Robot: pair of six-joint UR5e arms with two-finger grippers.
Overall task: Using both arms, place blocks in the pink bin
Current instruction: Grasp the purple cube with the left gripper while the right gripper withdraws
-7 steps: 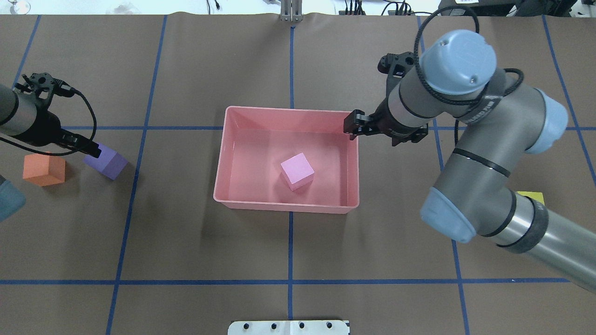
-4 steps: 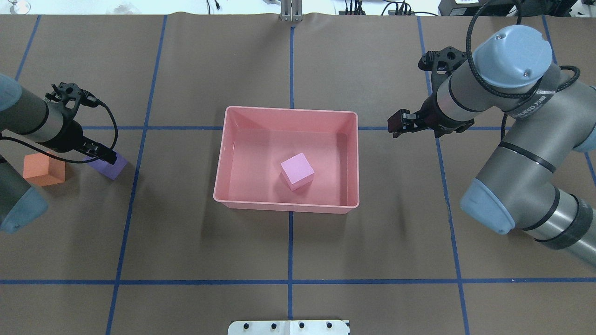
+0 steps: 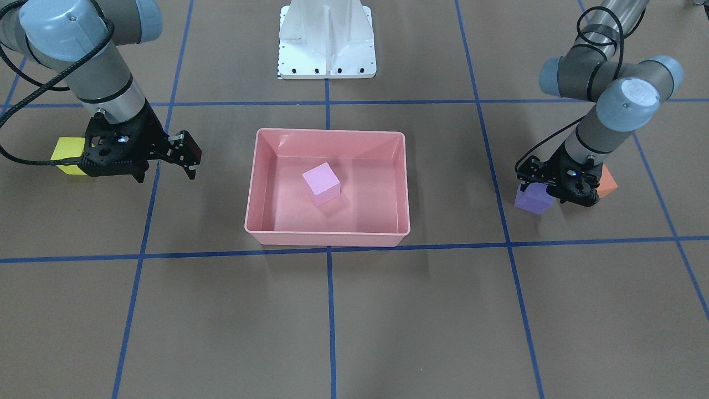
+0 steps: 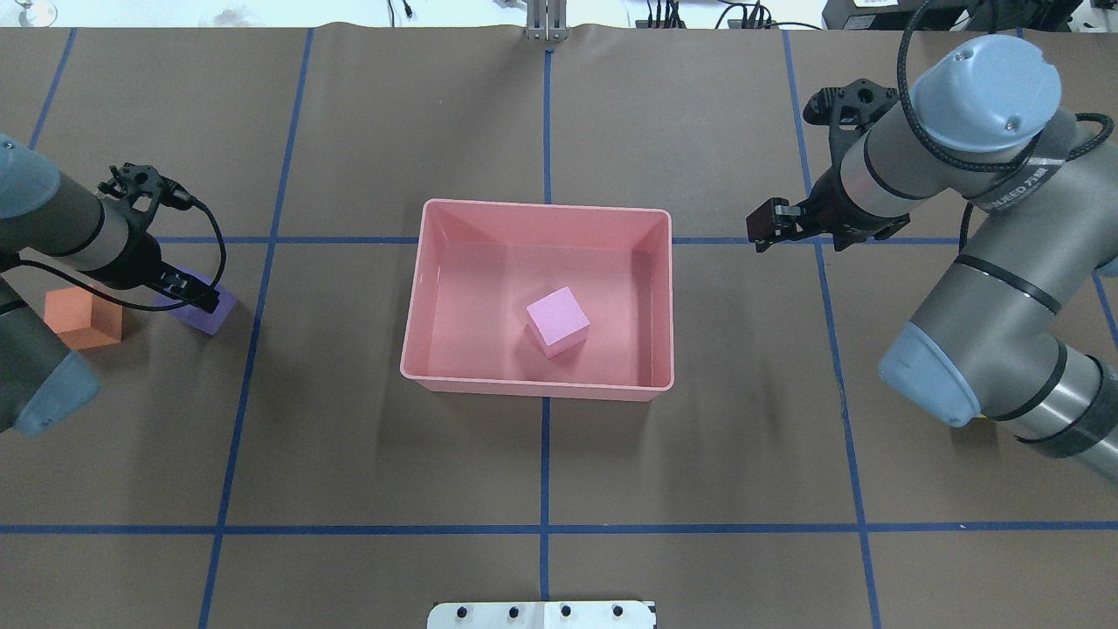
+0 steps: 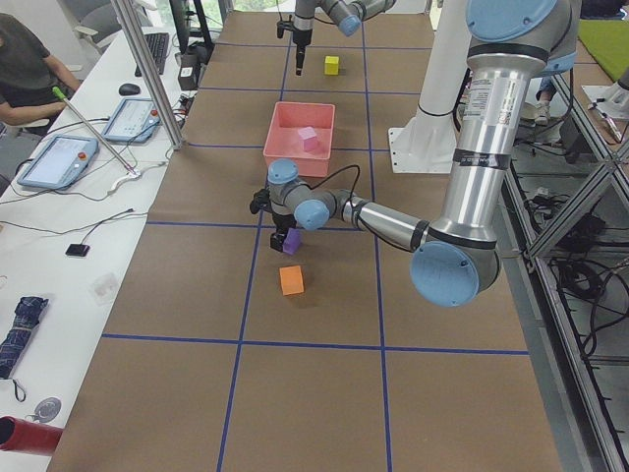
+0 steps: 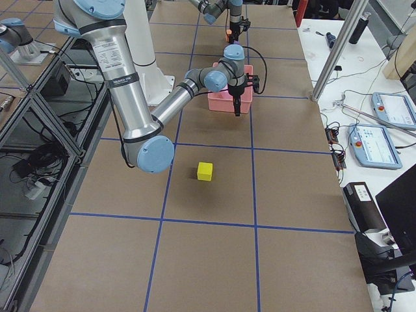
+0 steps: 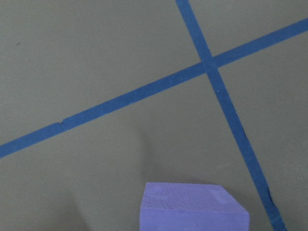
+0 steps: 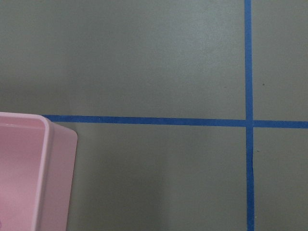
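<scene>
- Right gripper [image 4: 762,234] is hovering off the pink bin's [image 4: 537,389] 3 o'clock side, fingers spread wide, holding nothing.
- Left gripper [image 4: 203,301] is hanging at the purple block [image 4: 215,317], at the bin's 9 o'clock; its fingers are spread wide.
- Pink block [image 4: 557,321] is lying inside the bin.

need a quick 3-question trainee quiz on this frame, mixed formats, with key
1. Multiple choice: what colour is the block lying in the pink bin? A yellow, B light pink, C orange.
2. True or false: the right gripper is outside the bin, open and holding nothing.
3. Short answer: which block is the left gripper at?

Key
1. B, the light pink block.
2. True.
3. The purple block.
</scene>
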